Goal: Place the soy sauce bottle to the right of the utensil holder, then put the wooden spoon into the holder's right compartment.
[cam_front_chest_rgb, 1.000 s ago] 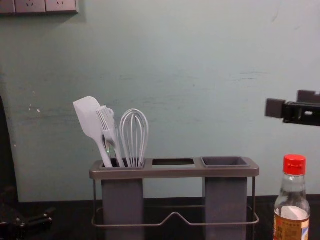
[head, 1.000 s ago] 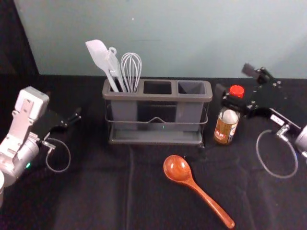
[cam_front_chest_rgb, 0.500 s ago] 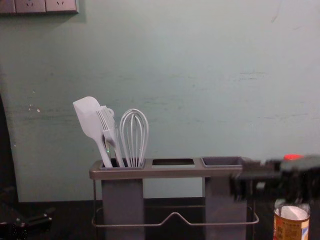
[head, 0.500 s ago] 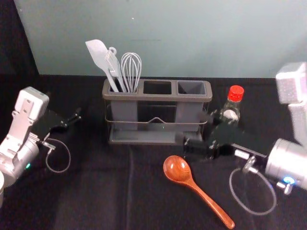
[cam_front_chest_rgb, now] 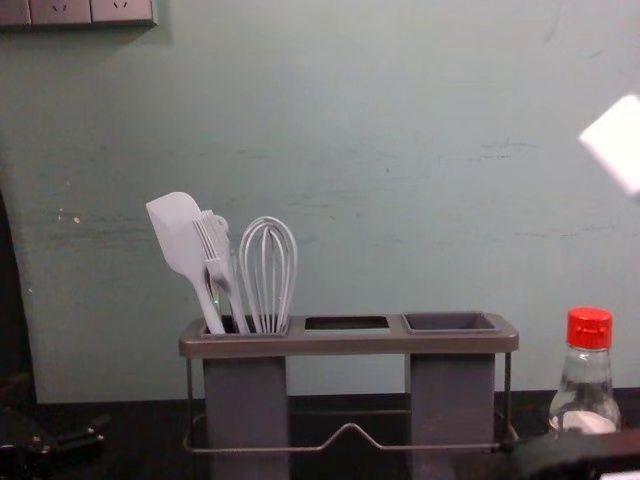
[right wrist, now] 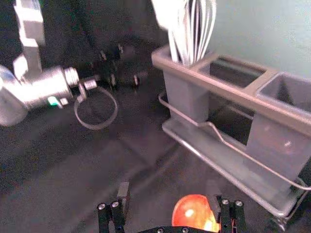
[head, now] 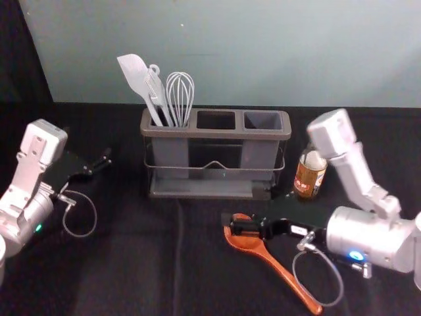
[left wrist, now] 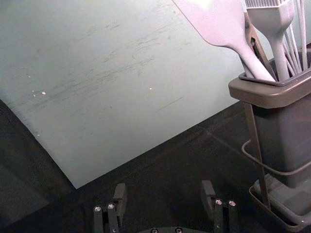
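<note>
Spoon (head: 248,244) under right gripper (head: 235,225), chest-view bottle cap (cam_front_chest_rgb: 590,328)

I register a scuffed grey-green wall (cam_front_chest_rgb: 400,130) behind creased black cloth (head: 131,263); in the chest view, a socket panel (cam_front_chest_rgb: 92,12) sits upper left.

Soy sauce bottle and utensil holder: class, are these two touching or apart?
Apart: the chest view shows a strip of wall between bottle and holder.
</note>
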`<action>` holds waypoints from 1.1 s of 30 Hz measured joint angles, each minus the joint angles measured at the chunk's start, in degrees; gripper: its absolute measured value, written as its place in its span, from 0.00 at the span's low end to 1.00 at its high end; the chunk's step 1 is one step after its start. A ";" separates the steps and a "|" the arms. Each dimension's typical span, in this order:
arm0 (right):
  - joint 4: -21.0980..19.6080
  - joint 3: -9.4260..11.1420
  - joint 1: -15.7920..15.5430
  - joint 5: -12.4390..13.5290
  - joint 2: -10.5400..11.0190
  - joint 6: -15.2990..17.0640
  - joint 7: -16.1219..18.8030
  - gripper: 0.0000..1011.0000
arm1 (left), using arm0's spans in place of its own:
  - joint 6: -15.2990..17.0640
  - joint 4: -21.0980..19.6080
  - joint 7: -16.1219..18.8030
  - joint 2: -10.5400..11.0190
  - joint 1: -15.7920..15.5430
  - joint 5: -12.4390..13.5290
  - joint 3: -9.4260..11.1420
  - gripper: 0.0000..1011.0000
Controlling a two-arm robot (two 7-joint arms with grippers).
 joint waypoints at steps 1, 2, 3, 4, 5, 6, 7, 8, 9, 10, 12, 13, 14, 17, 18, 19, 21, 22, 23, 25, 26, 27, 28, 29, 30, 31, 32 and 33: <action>0.13 -0.75 0.66 -0.72 0.20 0.49 -0.12 0.99 | 0.00 0.00 0.00 0.00 0.00 0.00 0.00 0.99; 0.45 -2.23 1.91 -2.19 0.55 1.56 -0.10 0.99 | 0.00 0.00 0.00 0.00 0.00 0.00 0.00 0.99; 0.70 -2.95 2.58 -2.85 0.70 2.14 0.02 0.99 | 0.00 0.00 0.00 0.00 0.00 0.00 0.00 0.99; 0.99 -3.71 3.26 -3.48 0.86 2.78 0.35 0.99 | 0.00 0.00 0.00 0.00 0.00 0.00 0.00 0.99; 1.28 -4.46 3.93 -4.11 0.98 3.43 0.76 0.99 | 0.00 0.00 0.00 0.00 0.00 0.00 0.00 0.99; 1.82 -5.58 5.05 -5.25 1.10 4.62 1.30 0.99 | 0.00 0.00 0.00 0.00 0.00 0.00 0.00 0.99; 2.15 -6.01 5.48 -5.73 1.10 5.17 1.54 0.99 | 0.00 0.00 0.00 0.00 0.00 0.00 0.00 0.99; 2.54 -6.39 5.82 -6.11 1.09 5.66 1.72 0.99 | 0.00 0.00 0.00 0.00 0.00 0.00 0.00 0.99; 3.35 -6.82 6.35 -6.71 0.96 6.45 2.06 0.99 | 0.00 0.00 0.00 0.00 0.00 0.00 0.00 0.99; 3.72 -6.97 6.50 -6.92 0.84 6.77 2.12 0.99 | 0.00 0.00 0.00 0.00 0.00 0.00 0.00 0.99; 4.33 -7.14 6.69 -7.26 0.59 7.27 2.17 0.99 | 0.00 0.00 0.00 0.00 0.00 0.00 0.00 0.99; 5.01 -7.27 6.84 -7.53 0.28 7.65 2.35 0.99 | 0.00 0.00 0.00 0.00 0.00 0.00 0.00 0.99; 5.30 -7.33 6.92 -7.69 0.14 7.80 2.50 0.99 | 0.00 0.00 0.00 0.00 0.00 0.00 0.00 0.99; 6.21 -7.46 7.09 -8.32 -0.48 8.15 2.87 0.99 | 0.00 0.00 0.00 0.00 0.00 0.00 0.00 0.99; 6.21 -7.46 7.09 -8.32 -0.48 8.15 2.87 0.99 | 0.00 0.00 0.00 0.00 0.00 0.00 0.00 0.99; 6.56 -7.53 7.13 -8.66 -0.75 8.22 2.97 0.99 | 0.00 0.00 0.00 0.00 0.00 0.00 0.00 0.99; 6.93 -7.60 7.17 -9.01 -1.01 8.24 3.00 0.99 | 0.00 0.00 0.00 0.00 0.00 0.00 0.00 0.99; 7.25 -7.66 7.22 -9.39 -1.23 8.25 3.02 0.99 | 0.00 0.00 0.00 0.00 0.00 0.00 0.00 0.99; 7.41 -7.68 7.24 -9.60 -1.32 8.25 3.02 0.99 | 0.00 0.00 0.00 0.00 0.00 0.00 0.00 0.99; 7.79 -7.77 7.29 -10.25 -1.56 8.26 3.02 0.99 | 0.00 0.00 0.00 0.00 0.00 0.00 0.00 0.99; 7.88 -7.78 7.29 -10.47 -1.64 8.26 3.01 0.99 | 0.00 0.00 0.00 0.00 0.00 0.00 0.00 0.99; 8.07 -7.84 7.31 -10.87 -1.79 8.27 3.01 0.99 | 0.00 0.00 0.00 0.00 0.00 0.00 0.00 0.99; 8.16 -7.87 7.32 -11.06 -1.87 8.28 3.00 0.99 | 0.00 0.00 0.00 0.00 0.00 0.00 0.00 0.99; 8.25 -7.90 7.33 -11.29 -1.96 8.28 3.00 0.99 | 0.00 0.00 0.00 0.00 0.00 0.00 0.00 0.99; 8.46 -7.92 7.33 -11.62 -2.14 8.29 2.99 0.99 | 0.00 0.00 0.00 0.00 0.00 0.00 0.00 0.99; 8.58 -7.92 7.33 -11.80 -2.25 8.29 2.99 0.99 | 0.00 0.00 0.00 0.00 0.00 0.00 0.00 0.99; 8.70 -7.92 7.33 -11.91 -2.36 8.29 2.99 0.99 | 0.00 0.00 0.00 0.00 0.00 0.00 0.00 0.99; 8.84 -7.92 7.32 -12.07 -2.46 8.29 2.98 0.99 | 0.00 0.00 0.00 0.00 0.00 0.00 0.00 0.99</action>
